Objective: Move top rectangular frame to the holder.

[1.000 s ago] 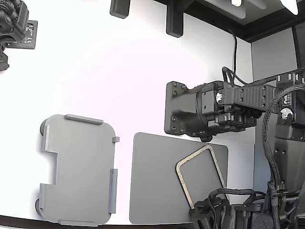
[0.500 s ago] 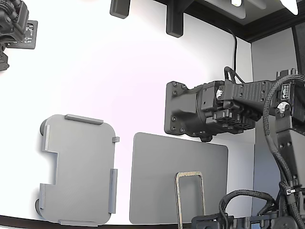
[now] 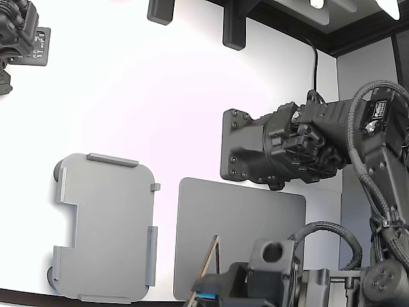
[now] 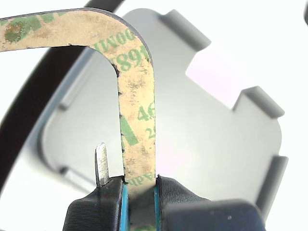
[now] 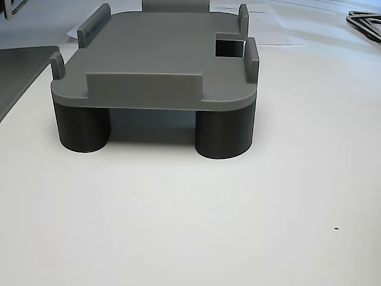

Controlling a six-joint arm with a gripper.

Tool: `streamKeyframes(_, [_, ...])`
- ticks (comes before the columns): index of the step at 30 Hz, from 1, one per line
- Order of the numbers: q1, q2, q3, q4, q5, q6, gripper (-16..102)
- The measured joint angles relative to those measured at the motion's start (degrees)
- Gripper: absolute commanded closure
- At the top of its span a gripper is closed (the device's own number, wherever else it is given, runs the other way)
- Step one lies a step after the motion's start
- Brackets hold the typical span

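Note:
The tan rectangular frame [image 4: 137, 110], speckled with green print, is pinched on one side between my gripper's [image 4: 139, 185] blue-padded jaws. In the exterior view the frame [image 3: 209, 256] is seen nearly edge-on, held up over the front of the dark grey mat [image 3: 243, 224] by my gripper [image 3: 214, 284] at the bottom edge. The holder [image 3: 105, 227], a light grey plate with edge tabs and a stepped notch, lies at the exterior view's left, apart from the frame. It fills the background of the wrist view [image 4: 216, 125] and stands on round feet in the other view [image 5: 161, 59].
My own arm [image 3: 307, 150] at the exterior view's right is mounted on a black plate [image 3: 243, 147] beside the mat. Black fixtures [image 3: 233, 25] stand at the back and another device [image 3: 19, 38] at the far left. The mat's edge [image 5: 24, 65] lies beside the holder.
The frame has turned from being held tilted above the mat to standing nearly edge-on, and has shifted toward the exterior view's left. My wrist has rolled, and the arm now covers more of the bottom edge.

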Motion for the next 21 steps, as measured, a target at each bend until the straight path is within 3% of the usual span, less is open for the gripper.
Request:
streamKeyframes(11, [-18.2,7.1,7.3,-10.4,-13.2,-0.5,97])
streamKeyframes(21, [-26.6,8.4,7.6,-9.1,-18.2,-0.5,99])
